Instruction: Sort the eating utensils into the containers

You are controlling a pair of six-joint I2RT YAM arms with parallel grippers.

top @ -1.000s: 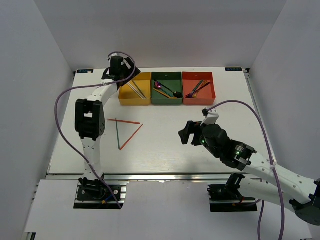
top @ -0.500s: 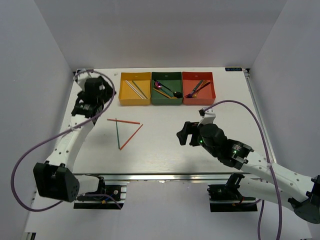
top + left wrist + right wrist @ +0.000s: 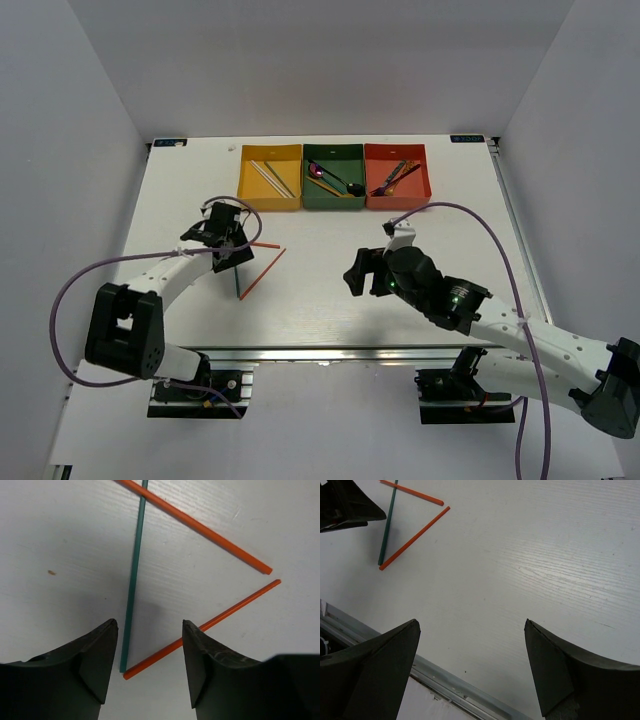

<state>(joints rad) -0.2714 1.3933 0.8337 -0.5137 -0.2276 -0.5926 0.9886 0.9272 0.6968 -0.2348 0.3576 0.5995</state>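
On the desk, left of centre, lie the green chopstick and two orange chopsticks. My left jaws hover half-open, empty, over their near ends; right jaws gape, empty. Thin, stiff, slippery, I judge: pinch mid-shaft.

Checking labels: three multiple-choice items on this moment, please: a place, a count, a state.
1. Where do the loose chopsticks lie? A in a cup; B on the table below the left gripper; C on the floor.
2. How many of them are there? A three; B two; C five.
3. The left gripper is: A shut tight; B out of view; C open, holding nothing.
Key: B, the left wrist view looks straight down on them; A, two orange-red and one green; C, its fingers stand apart.
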